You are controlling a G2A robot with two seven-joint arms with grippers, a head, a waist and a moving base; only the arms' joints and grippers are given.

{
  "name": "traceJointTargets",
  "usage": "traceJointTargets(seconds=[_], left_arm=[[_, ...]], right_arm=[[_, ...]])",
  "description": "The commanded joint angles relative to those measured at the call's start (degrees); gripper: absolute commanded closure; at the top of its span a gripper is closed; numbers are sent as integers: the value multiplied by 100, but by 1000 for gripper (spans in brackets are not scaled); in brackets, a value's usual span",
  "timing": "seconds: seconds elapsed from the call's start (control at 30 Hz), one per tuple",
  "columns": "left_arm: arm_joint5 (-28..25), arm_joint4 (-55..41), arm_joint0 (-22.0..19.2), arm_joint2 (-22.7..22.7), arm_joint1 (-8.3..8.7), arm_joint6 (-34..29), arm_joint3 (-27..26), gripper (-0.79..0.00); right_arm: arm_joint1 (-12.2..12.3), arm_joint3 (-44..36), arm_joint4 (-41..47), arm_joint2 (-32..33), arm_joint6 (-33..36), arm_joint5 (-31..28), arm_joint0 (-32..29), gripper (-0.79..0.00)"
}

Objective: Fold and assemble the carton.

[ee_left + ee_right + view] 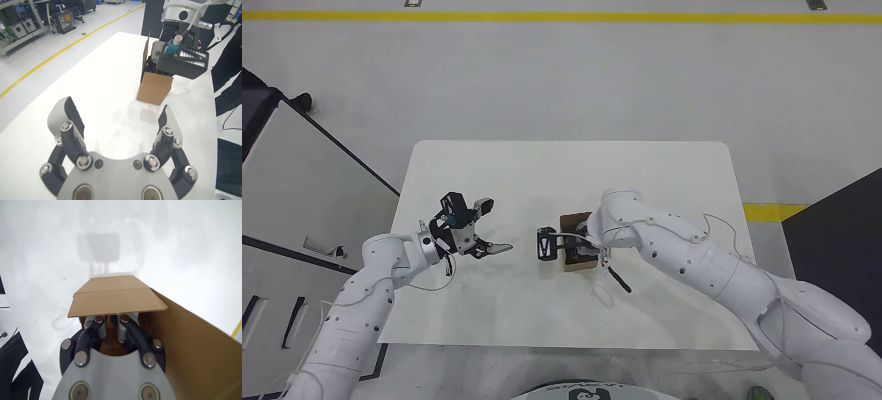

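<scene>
Two grippers work at the white table (90, 75): the left gripper (119, 106) hovers well above the tabletop with its fingers (73, 113) spread wide and nothing between them, and the brown carton (154, 89) stands upright ahead of it, well apart. The right gripper (112, 321) reaches down from above into the carton's open top, its fingers (121, 332) drawn close together, their tips hidden beneath a folded-in flap (117, 300). One tall flap (145, 55) stands upright just beside this gripper.

Pale floor (542, 80) (yellow line (542, 17))
</scene>
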Motion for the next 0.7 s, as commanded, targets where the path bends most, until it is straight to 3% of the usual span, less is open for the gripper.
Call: traceJointTargets(seconds=[0.0, 0.37, 0.67], left_arm=[[0, 0, 0, 0, 0, 0, 0, -785], [0, 0, 0, 0, 0, 0, 0, -785], [0, 0, 0, 0, 0, 0, 0, -785]], right_arm=[[86, -149, 18, 158, -59, -10, -89, 0], [729, -880, 287, 1445, -679, -547, -972, 0], [1182, -1351, 507, 2635, -1590, -1153, -1916, 0]])
